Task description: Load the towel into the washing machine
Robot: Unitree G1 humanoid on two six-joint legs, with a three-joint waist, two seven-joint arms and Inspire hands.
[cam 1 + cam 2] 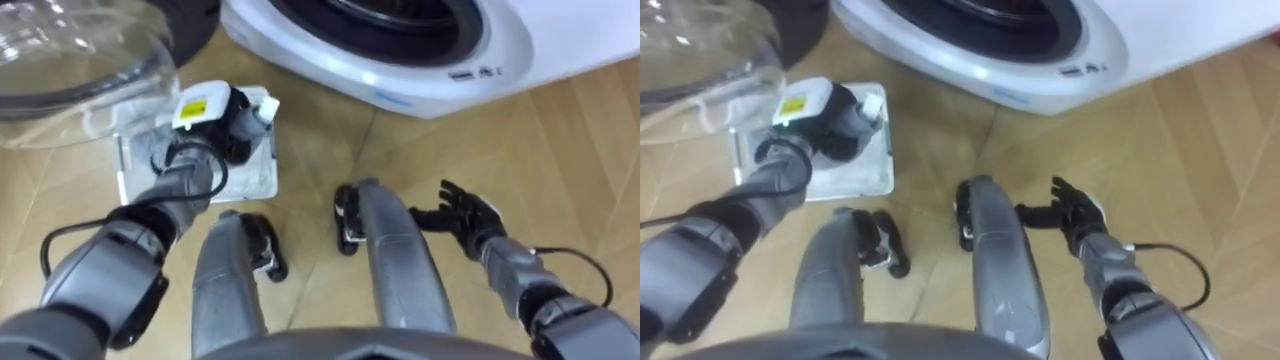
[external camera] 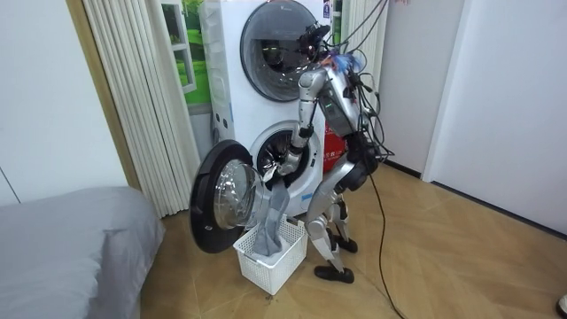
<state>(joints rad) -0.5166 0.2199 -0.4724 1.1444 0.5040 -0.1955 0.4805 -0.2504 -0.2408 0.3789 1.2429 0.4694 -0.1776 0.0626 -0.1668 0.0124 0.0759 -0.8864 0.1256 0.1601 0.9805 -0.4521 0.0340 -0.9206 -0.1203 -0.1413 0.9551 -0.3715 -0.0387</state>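
The grey towel (image 2: 273,215) hangs in a long fold from my left hand (image 2: 269,179) down into the white laundry basket (image 2: 270,259). From above, my left hand (image 1: 222,118) hovers over the basket (image 1: 272,160) with its fingers curled downward, and it hides the towel below it. The lower washing machine's drum opening (image 1: 380,25) lies just ahead, with its round glass door (image 1: 70,50) swung open at the far left. My right hand (image 1: 465,215) is held low over the wooden floor at the right, fingers spread and holding nothing.
I stand bent forward before two stacked white machines (image 2: 266,62). The open door (image 2: 226,199) stands beside the basket on the room view's left. Curtains (image 2: 133,97) and a grey bed (image 2: 71,248) are further left; a white wall is at right.
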